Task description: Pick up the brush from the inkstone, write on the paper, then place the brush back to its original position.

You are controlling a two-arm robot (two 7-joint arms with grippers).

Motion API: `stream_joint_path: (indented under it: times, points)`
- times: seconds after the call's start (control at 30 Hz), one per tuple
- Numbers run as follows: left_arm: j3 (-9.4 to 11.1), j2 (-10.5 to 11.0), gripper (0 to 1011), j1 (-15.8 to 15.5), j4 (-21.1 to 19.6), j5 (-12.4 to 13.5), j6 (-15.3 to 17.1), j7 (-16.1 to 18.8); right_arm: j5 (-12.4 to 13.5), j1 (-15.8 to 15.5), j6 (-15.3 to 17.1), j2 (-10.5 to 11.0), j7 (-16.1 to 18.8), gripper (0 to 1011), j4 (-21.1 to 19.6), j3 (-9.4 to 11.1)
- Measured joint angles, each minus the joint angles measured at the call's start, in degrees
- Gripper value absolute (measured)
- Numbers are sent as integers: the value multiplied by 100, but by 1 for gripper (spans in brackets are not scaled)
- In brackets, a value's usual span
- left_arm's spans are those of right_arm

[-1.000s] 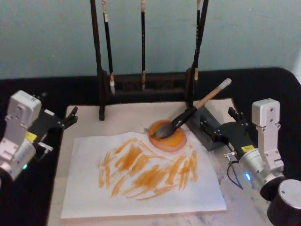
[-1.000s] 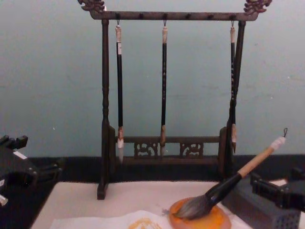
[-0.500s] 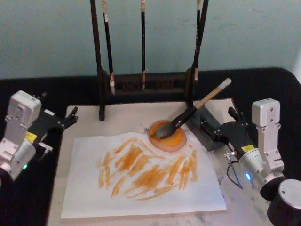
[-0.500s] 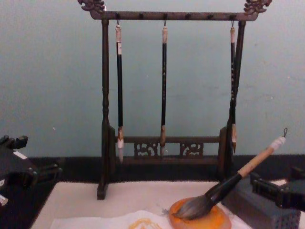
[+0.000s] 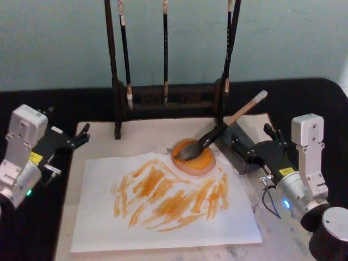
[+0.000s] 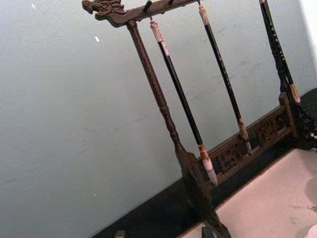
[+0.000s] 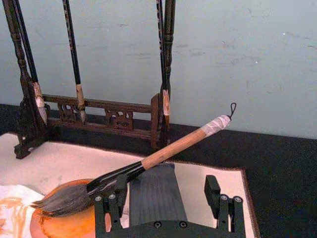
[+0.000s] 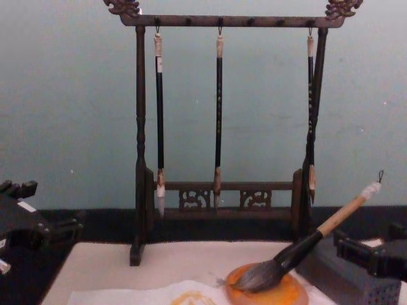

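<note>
Brush parked on inkstone, both arms off it.
Brush (image 5: 217, 132): bristles in inkstone (image 5: 194, 157), handle leaning on grey block (image 5: 242, 145); paper (image 5: 163, 201) streaked orange. Right end effector (image 5: 251, 148) open nr handle; left end effector (image 5: 76, 138) open, far side. Prob light, stiff handle, soft wet tip; grip mid-handle w/ care.

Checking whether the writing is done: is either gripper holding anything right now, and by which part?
Nothing is held. The thick tan-handled brush rests on the round orange inkstone; the right gripper and left gripper are both open and apart from it.
</note>
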Motion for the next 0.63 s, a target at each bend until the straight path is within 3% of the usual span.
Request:
stream_joint_path:
  times: [0.63]
  points:
    - [0, 0, 1001, 0, 0, 0, 0, 0, 0, 0, 0, 0, 0, 1000, 1, 0]
